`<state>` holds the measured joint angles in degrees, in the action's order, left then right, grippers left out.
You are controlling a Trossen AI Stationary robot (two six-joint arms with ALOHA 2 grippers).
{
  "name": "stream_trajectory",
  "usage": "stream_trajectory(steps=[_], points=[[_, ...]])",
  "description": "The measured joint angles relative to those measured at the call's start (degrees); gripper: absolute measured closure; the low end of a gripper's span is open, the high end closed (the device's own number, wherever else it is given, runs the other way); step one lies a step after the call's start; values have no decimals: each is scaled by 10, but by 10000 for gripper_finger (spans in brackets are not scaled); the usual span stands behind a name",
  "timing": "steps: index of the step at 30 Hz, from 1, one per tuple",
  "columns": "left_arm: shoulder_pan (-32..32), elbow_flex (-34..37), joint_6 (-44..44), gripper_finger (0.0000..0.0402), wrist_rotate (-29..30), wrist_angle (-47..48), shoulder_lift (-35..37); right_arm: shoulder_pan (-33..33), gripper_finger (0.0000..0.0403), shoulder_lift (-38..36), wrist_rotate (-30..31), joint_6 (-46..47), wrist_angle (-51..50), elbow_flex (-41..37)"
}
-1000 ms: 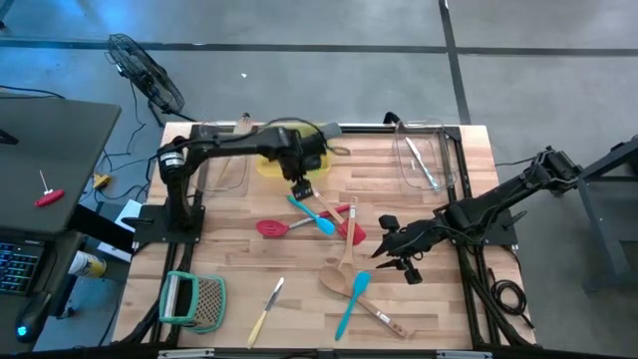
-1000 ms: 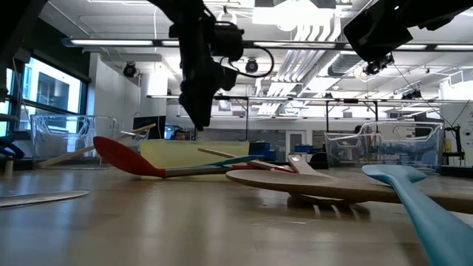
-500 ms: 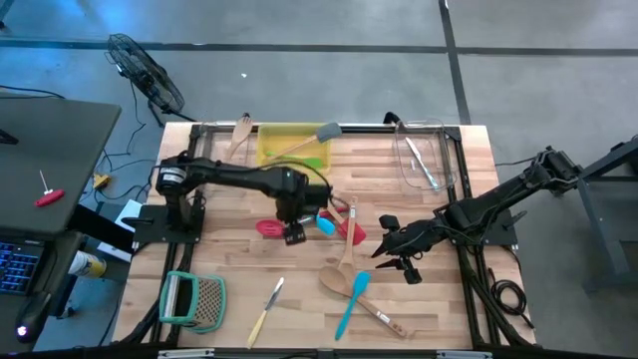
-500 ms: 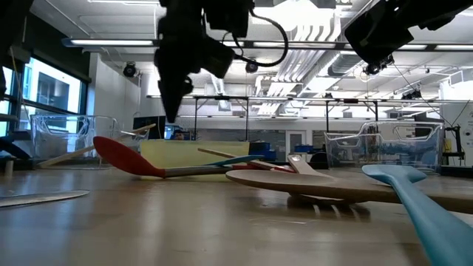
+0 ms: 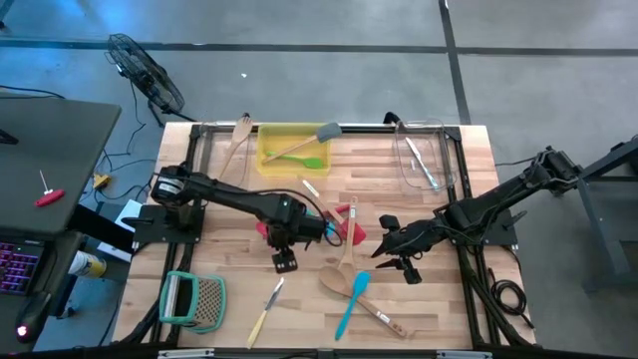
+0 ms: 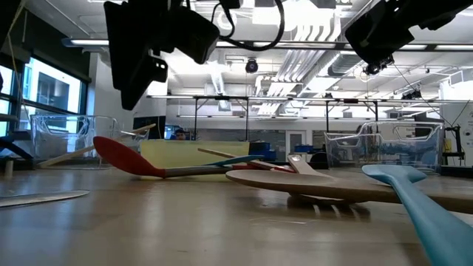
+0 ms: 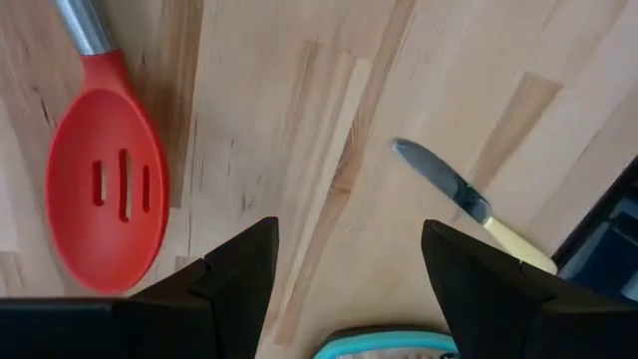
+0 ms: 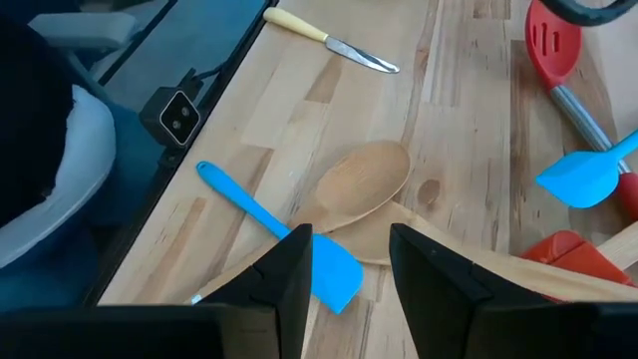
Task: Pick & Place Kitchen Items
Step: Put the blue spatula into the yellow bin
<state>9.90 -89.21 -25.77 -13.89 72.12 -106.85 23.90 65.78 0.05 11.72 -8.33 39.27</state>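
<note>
Ceiling strip lights (image 6: 310, 33) lit the room evenly and brightly. The surface (image 6: 185, 222) showed soft glare and faint shadows. In the low view, the nearest blue spatula (image 6: 425, 203) was blurred.

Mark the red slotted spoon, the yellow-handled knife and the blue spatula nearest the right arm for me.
red slotted spoon (image 7: 105, 189): left wrist view, on the slotted bowl.
yellow-handled knife (image 7: 449, 184): left wrist view, on the metal blade.
blue spatula (image 8: 334, 271): right wrist view, on the blade end, between that arm's fingers.
</note>
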Motion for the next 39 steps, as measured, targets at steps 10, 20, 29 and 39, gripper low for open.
stream_trajectory(steps=[10,20,29,39], points=[[72,0,-82,160,28,5,0,-17,275,0,-1,-78,85,-1],[167,0,-262,160,56,-27,0,-55,275,0,-6,-132,120,-1],[203,0,-368,160,106,-165,0,-64,275,0,-66,-113,132,0],[201,0,-425,160,212,-374,-12,8,275,0,-64,-90,129,0]])
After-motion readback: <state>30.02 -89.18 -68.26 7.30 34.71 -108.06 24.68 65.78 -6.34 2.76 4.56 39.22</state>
